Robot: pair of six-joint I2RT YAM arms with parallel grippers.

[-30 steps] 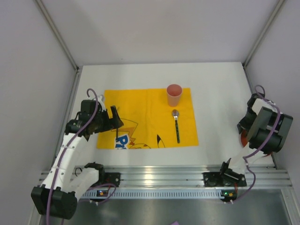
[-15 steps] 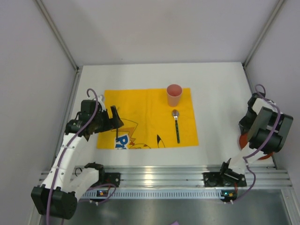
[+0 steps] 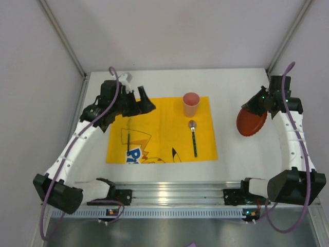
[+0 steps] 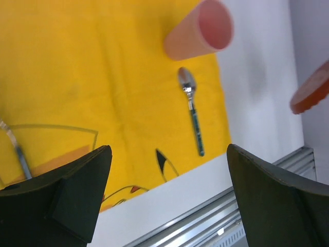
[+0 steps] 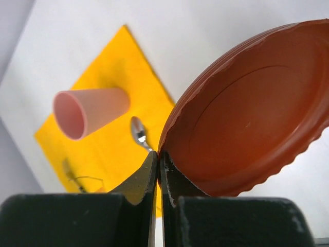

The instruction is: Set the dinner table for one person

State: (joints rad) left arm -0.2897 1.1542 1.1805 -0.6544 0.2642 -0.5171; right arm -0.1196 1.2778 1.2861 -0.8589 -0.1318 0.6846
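The white dinner table (image 3: 234, 82) carries a yellow printed mat (image 3: 159, 116). On the mat stand a pink cup (image 3: 191, 104), a spoon (image 3: 193, 136) and a fork (image 3: 128, 140). My left gripper (image 3: 142, 104) is open and empty, hovering over the mat's far left corner, beyond the fork. In the left wrist view (image 4: 167, 198) the cup (image 4: 200, 31), spoon (image 4: 192, 108) and fork (image 4: 15, 146) lie ahead. My right gripper (image 3: 257, 104) is shut on the rim of a red plate (image 3: 251, 122), held tilted above the table right of the mat. The right wrist view (image 5: 158, 165) shows the plate (image 5: 252, 123) pinched.
A silver rail (image 3: 175, 193) runs along the table's near edge and shows in the left wrist view (image 4: 231, 218). Grey walls enclose the table on three sides. The right wrist view also shows the cup (image 5: 90, 110) and spoon (image 5: 139, 133).
My left gripper has moved away from the fork toward the mat's far edge. My right gripper has lifted the red plate from the near right corner and carried it farther and leftward.
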